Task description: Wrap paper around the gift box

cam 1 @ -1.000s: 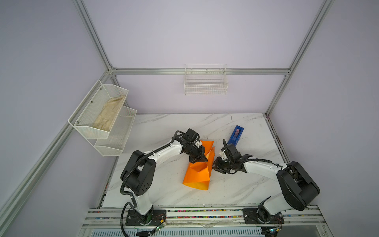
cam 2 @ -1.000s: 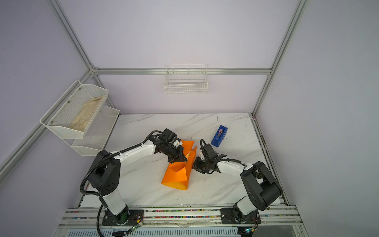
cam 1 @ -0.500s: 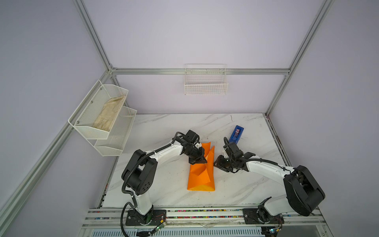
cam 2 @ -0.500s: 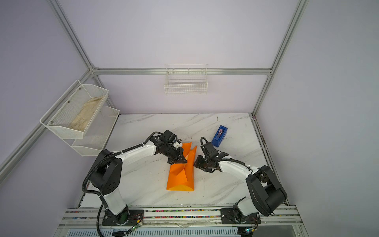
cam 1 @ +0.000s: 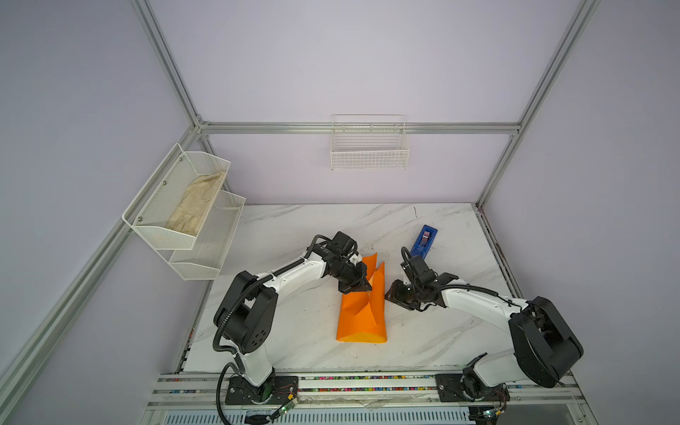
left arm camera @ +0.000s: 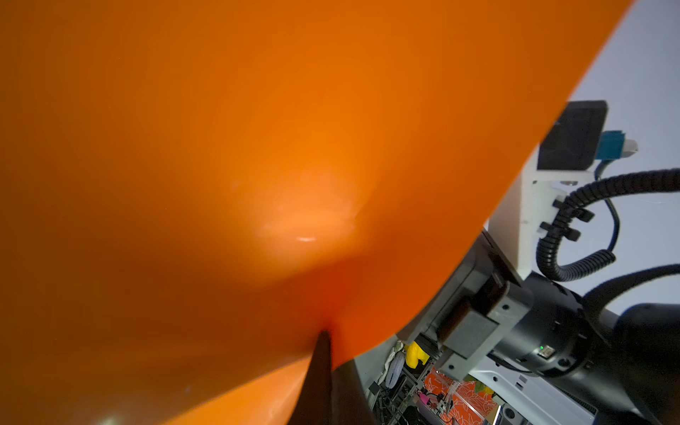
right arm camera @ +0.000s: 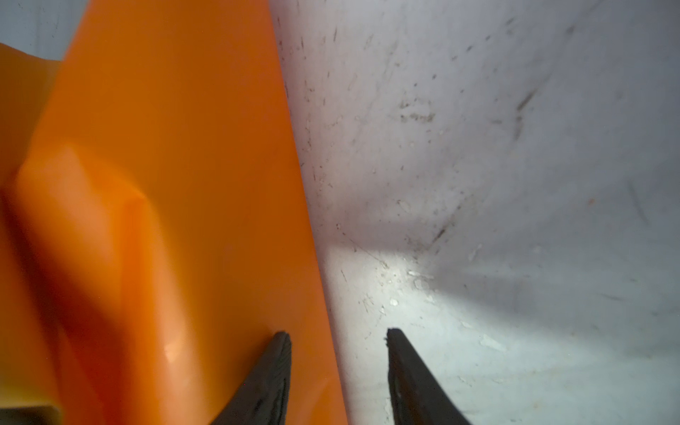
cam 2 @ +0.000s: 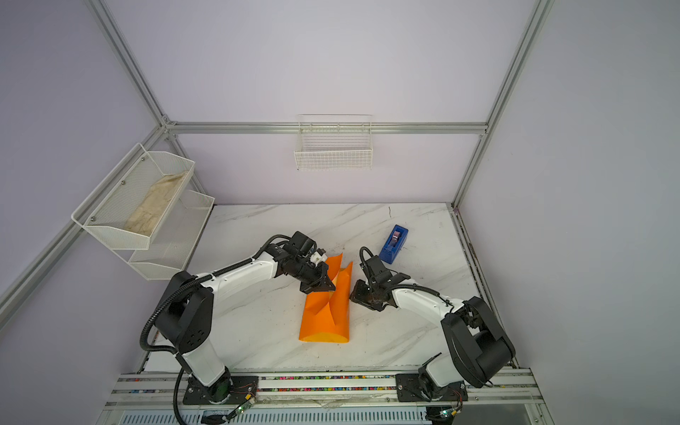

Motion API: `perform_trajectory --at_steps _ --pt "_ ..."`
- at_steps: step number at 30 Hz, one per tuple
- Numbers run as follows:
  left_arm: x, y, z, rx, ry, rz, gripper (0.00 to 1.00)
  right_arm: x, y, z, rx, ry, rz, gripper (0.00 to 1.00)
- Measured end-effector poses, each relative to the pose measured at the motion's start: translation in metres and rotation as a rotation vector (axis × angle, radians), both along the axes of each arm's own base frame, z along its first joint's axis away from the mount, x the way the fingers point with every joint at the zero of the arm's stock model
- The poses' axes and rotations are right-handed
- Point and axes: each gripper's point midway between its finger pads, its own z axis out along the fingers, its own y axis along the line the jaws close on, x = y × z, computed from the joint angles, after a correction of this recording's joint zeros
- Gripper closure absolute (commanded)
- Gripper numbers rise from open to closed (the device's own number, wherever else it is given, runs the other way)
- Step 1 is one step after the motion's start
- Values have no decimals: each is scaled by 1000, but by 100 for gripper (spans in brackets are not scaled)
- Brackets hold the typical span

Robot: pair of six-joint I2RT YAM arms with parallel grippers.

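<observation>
Large orange-yellow paper sheet (cam 1: 362, 316) folded up tent-like mid marble tabletop (cam 1: 294, 235), two flaps standing. Left gripper (cam 1: 356, 286): jaws together, clamped on paper's upper fold; its wrist view almost all orange. Right gripper (right arm camera: 338, 338): jaws apart, paper edge between them, nothing held. Gift box out of sight; only paper folds and tabletop, right wrist view.
</observation>
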Motion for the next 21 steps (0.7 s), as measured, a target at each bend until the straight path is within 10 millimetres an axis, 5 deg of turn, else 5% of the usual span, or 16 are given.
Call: perform_trajectory --at_steps 12,21 --pt "-12 -11 1 -13 12 -36 100 0 1 1 -2 -4 18 55" --pt "-10 -17 -20 4 46 -38 95 -1 3 -3 3 5 33 55"
